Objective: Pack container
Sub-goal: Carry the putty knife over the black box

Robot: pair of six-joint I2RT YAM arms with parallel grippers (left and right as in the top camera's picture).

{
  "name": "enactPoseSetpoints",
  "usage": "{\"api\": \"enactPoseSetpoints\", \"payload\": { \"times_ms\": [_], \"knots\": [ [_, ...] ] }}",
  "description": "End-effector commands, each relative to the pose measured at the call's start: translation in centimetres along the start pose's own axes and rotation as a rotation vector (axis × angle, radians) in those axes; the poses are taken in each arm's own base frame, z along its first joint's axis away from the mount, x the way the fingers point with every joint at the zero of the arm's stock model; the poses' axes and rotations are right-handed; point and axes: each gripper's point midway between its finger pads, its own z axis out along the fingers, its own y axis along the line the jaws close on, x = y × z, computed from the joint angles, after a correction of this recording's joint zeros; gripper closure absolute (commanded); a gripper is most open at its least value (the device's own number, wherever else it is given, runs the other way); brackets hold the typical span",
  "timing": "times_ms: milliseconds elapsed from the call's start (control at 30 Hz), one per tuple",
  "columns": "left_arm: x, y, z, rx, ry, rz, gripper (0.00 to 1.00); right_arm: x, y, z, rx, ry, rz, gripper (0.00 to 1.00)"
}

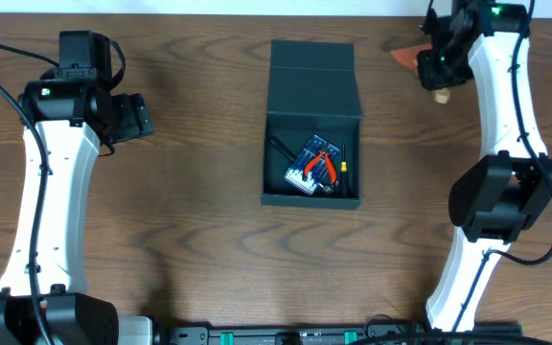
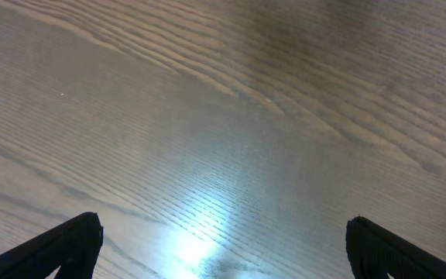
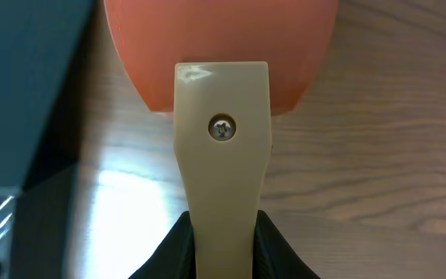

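Left gripper [image 1: 130, 117] over bare wood at the left, fingers wide apart, holding nothing; idle by the look of it; container [image 1: 312, 84] mid-table, lid flapped back for loading, orange pliers [image 1: 322, 165] inside; right gripper [image 1: 439, 69] far right, fingers clamped on scraper [image 3: 221, 155] handle, probably the next item in; table [image 1: 199, 220] dark wood-grain, some glare.

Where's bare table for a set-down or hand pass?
Wide bare wood between the left arm and the container, and between it and the right arm; also its near side. Crowded: inside by the pliers; far right by the scraper.
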Motion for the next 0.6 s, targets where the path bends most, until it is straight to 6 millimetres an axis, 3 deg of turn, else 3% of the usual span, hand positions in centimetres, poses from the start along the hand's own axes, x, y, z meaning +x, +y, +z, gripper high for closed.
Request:
{"api": "enactPoseSetpoints", "payload": {
  "times_ms": [0,367,567],
  "knots": [
    [-0.1,0.3,-0.2,-0.009,-0.004,-0.017,0.01,-1.0,3.5,-1.5,-0.068,-0.039,-0.127,0.99],
    [-0.1,0.3,-0.2,-0.008,-0.004,-0.017,0.01,-0.7,11.0,-3.2,-0.113,-0.031,-0.316,0.99],
    [-0.1,0.3,-0.2,-0.008,-0.004,-0.017,0.01,1.1,14.3,-3.9,-0.142,0.023,-0.451,0.99]
  ]
}}
